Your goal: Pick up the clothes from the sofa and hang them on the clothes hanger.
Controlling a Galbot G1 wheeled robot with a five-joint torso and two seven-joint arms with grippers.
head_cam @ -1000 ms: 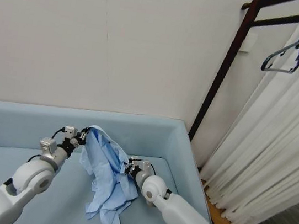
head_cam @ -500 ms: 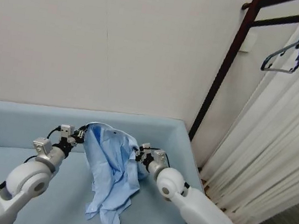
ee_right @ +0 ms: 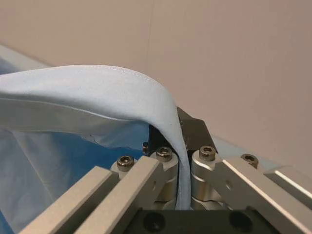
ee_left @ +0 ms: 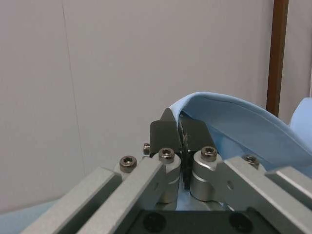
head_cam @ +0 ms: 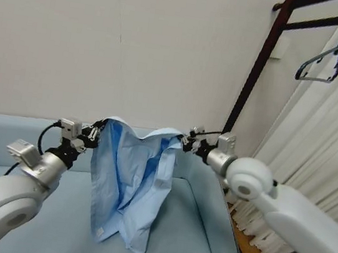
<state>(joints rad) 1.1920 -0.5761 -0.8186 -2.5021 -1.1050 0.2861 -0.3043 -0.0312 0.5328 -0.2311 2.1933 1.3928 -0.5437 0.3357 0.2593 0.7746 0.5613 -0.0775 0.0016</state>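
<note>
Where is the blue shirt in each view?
Head view: shirt hangs mid-frame before the sofa, stretched between left pincer and right pincer.
Left wrist view: shirt edge clamped in the left pincer, trailing toward the brown pole.
Right wrist view: shirt hem arches out of the right pincer.
Shared landmark: the white wall behind.

- Nothing legible: no text, label, brand mark, number or sign can be read.
- Checked the light blue cloth shirt [head_cam: 126,183]: plain fabric with a stitched hem, no print or tag readable on it.
</note>
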